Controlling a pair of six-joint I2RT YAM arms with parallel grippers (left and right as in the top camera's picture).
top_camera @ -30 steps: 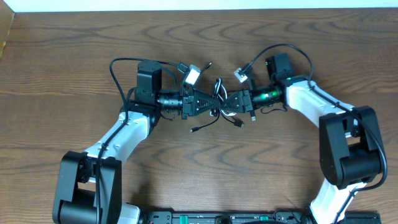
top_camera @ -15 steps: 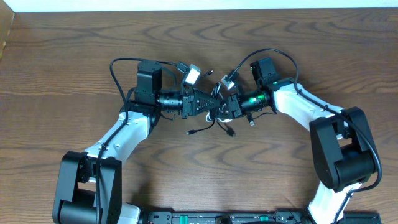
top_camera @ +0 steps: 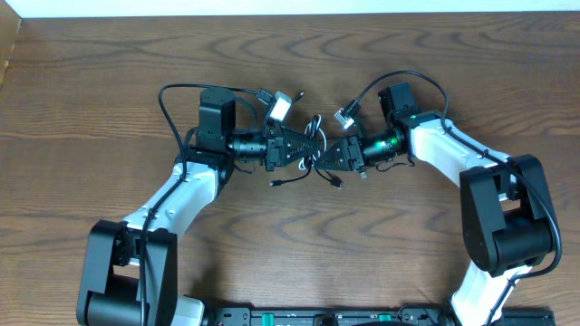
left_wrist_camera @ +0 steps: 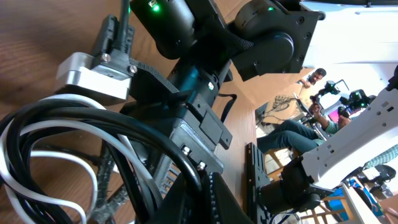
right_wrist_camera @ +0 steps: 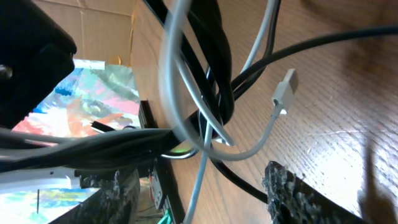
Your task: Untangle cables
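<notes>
1. Both wrist views show the thin white flexible cord [right_wrist_camera: 165,68] plainly. It loops around the thin black flexible cord [right_wrist_camera: 214,50] and ends in a small white plug [right_wrist_camera: 285,92].
2. Overhead, the tangle [top_camera: 316,145] of both cords sits mid-table between the two grippers (the white one is visible there). Two black plug ends [top_camera: 275,184] hang in the air just in front of it.
3. The left gripper [top_camera: 309,150] has its jaws together, clamped on the tangle. The right gripper [top_camera: 329,156] has its jaws apart, with its textured pads [right_wrist_camera: 109,199] on either side of the cords and gripping nothing.
4. Around them are the brown wood-grain table [top_camera: 272,54] and a thick black wire [top_camera: 168,100] arching from each arm. In the left wrist view the right arm's black wrist housing [left_wrist_camera: 205,93] blocks most of the scene, and a seated person [left_wrist_camera: 298,127] shows behind it.
5. Counted: two arms, two grippers, two cords, one white plug, two black plug ends.
</notes>
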